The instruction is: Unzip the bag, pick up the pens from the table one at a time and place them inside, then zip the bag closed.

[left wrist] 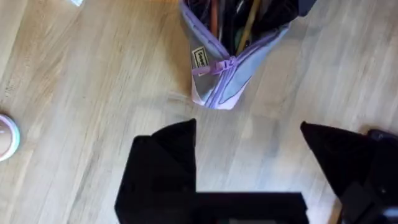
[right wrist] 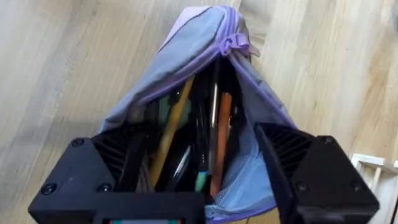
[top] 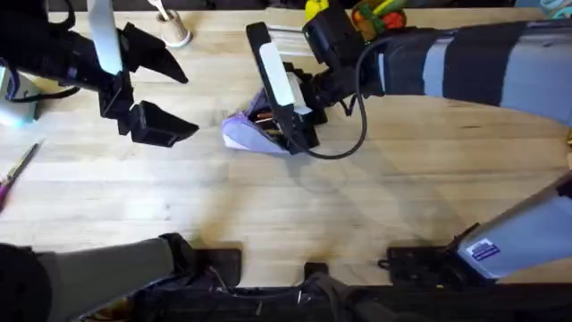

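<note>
Straddling open bag (right wrist: 205, 118), right fingers (right wrist: 311, 174) apart; left fingers (left wrist: 165, 168) spread, hovering near.

Overhead looks down/fwd, both wrist cams close on bag (right wrist: 205, 106)

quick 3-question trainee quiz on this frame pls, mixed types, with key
1. True or false: the bag is zipped fully closed.
2. Which gripper straddles the bag's open end? A) left gripper B) right gripper
3. Fill in: the left gripper's fingers are ___, holding nothing.

Key:
1. False. The bag gapes open, with pens visible inside.
2. B. The right gripper's fingers sit on either side of the opening; the left gripper hangs apart over the table.
3. Open.
</note>
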Action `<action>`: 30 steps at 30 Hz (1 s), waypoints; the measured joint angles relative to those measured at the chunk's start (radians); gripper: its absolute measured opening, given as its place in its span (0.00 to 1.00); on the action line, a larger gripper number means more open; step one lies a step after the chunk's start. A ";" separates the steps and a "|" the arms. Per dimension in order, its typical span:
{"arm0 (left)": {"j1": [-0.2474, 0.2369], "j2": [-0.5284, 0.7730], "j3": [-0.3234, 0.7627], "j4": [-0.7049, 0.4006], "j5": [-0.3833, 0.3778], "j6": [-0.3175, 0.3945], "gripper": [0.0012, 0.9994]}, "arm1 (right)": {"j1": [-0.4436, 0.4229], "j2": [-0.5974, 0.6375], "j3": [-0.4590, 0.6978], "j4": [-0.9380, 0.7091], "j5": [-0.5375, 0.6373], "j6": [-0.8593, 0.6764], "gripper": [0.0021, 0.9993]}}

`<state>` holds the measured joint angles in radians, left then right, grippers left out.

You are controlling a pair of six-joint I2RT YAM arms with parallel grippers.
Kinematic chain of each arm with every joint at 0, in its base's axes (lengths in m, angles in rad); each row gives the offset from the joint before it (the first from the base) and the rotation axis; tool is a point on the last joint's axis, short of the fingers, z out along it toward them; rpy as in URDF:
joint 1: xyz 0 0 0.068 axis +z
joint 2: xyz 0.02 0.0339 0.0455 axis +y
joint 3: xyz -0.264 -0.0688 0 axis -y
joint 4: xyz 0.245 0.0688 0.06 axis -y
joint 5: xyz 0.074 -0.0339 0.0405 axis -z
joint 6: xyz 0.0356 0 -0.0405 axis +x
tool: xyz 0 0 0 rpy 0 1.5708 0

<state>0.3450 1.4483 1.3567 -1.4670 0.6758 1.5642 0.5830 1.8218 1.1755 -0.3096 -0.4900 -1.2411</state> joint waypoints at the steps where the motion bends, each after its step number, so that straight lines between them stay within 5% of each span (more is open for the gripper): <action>1: 0.000 0.000 0.000 0.000 0.000 0.000 0.99 | -0.001 0.000 0.000 0.000 0.000 0.000 1.00; 8: 0.000 0.000 0.000 0.000 0.000 0.000 0.99 | -0.006 -0.001 0.000 0.000 0.004 0.051 1.00; 14: 0.000 0.000 0.000 0.006 0.000 0.000 0.99 | -0.006 -0.069 0.000 -0.017 0.004 0.251 1.00; 24: 0.008 0.072 0.000 0.016 0.000 0.021 0.99 | -0.076 -0.310 0.000 -0.016 -0.009 1.019 1.00; 30: 0.040 0.203 0.000 -0.069 -0.004 0.147 0.99 | -0.100 -0.344 0.000 -0.021 -0.015 1.538 1.00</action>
<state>0.3855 1.6512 1.3567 -1.5364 0.6721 1.7108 0.4833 1.4779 1.1759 -0.3305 -0.5054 0.2964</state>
